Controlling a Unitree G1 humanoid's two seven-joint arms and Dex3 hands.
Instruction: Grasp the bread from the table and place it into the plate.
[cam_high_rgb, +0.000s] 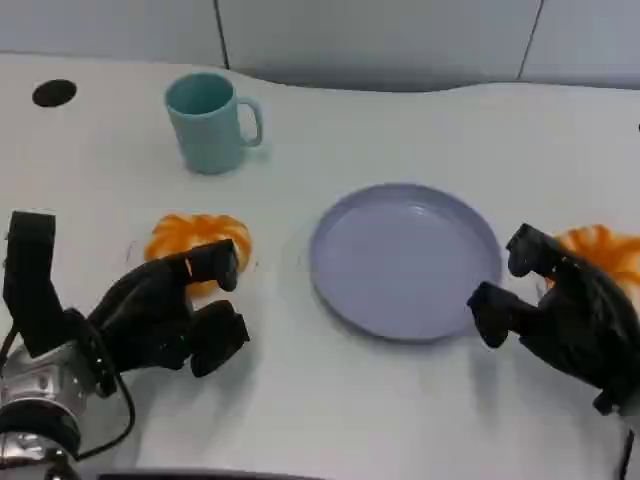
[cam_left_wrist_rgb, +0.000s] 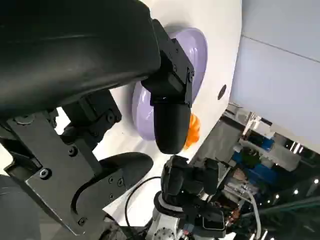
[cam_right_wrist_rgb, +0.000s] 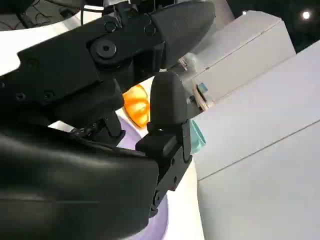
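Plate (cam_high_rgb: 405, 260) centre frame bare; left robot hand (cam_high_rgb: 170, 315) spread, not yet touching bread (cam_high_rgb: 195, 238); grasp pending.

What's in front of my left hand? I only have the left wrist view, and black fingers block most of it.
Observer: In the head view, an orange bread lies on the table just beyond your left hand, whose fingers reach over its near edge.
Operator: Is the hand holding it?
Observer: No; the fingers are apart and hold nothing.
Operator: Anything else on that side?
Observer: A teal mug stands upright farther back, behind the bread.
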